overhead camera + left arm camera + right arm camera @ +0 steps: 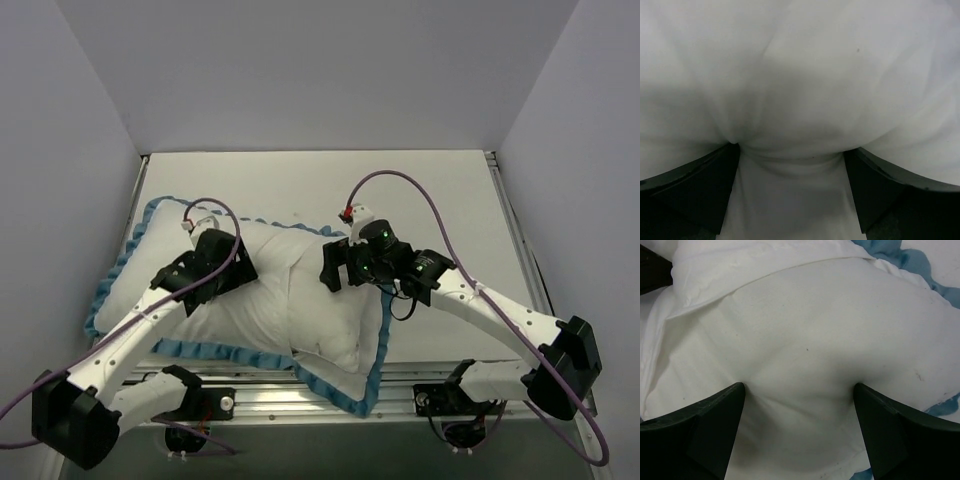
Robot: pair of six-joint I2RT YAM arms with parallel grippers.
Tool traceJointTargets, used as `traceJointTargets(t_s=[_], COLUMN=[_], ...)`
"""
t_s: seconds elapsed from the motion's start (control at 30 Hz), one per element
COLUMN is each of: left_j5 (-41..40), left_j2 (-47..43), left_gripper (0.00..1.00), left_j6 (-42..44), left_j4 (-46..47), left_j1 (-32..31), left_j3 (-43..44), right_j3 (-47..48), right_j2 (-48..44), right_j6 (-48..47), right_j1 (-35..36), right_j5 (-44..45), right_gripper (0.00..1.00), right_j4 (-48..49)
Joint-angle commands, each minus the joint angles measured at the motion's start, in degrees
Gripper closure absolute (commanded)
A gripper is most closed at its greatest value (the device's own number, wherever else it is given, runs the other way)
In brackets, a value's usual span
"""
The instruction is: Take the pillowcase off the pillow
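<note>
A: Where does the white fabric pillowcase with the blue ruffled trim (268, 300) sit, and which way does it run?
B: On the near-left part of the white tabletop (430, 190), right in front of the arm bases. Its long axis runs left to right, slightly skewed, with the left end farther back and the right end nearer. The near-right corner lies over the metal rail (260, 398) at the tabletop's near edge.

A: How does it look?
B: The plain white side faces up. It's puffy, with a crease across the short axis near the middle. The blue ruffle shows along the left end, the near edge and the right end. In the right wrist view one white flap overlaps a larger white panel. The plump pillow shows only as bulk under the cloth, and it can't be told whether any bare pillow is visible.

A: Pincers?
B: The left pincer (792, 150) is released. Its black fingers (695, 190) are spread wide, tips pushed into white cloth that bulges between them. The right pincer (800, 390) is the same: released, with its fingers (900, 430) wide apart and dug into the white panel. Neither one pinches a fold.

A: Count?
B: One pillowcase, two arms, two pincers.
</note>
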Motion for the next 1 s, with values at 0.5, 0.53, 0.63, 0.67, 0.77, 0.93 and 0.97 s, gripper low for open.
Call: traceJointTargets(t_s=[0.5,0.53,0.63,0.67,0.77,0.93,0.97], left_j5=[16.2,14.9,12.6,11.4,10.2,12.2,12.4], left_j2=[28.2,24.8,16.6,14.5,6.6,-1.5,-2.5], left_gripper=[0.06,0.06,0.06,0.06,0.06,0.06,0.06], left_j6=[11.2,10.5,9.0,8.6,6.7,6.1,6.0], left_j4=[23.1,22.0,18.1,17.3,12.3,4.3,3.9], left_j1=[-1.5,-1.5,-1.4,-1.4,-0.3,2.0,2.3], left_j3=[26.6,25.3,19.2,15.9,11.7,5.6,4.7], right_j3=[4.4,5.4,10.6,12.0,16.4,20.9,21.6], right_j2=[-1.0,-1.0,0.4,1.0,3.9,11.0,12.3], right_j6=[2.7,2.4,2.3,2.4,2.9,2.9,2.9], right_j1=[3.0,4.4,7.6,10.6,17.0,22.9,23.7], right_j5=[20.5,21.5,25.7,28.5,33.0,38.3,38.8], right_gripper=[0.13,0.13,0.12,0.12,0.10,0.09,0.09], right_j4=[-8.7,-9.5,-12.4,-13.0,-15.3,-17.5,-18.0])
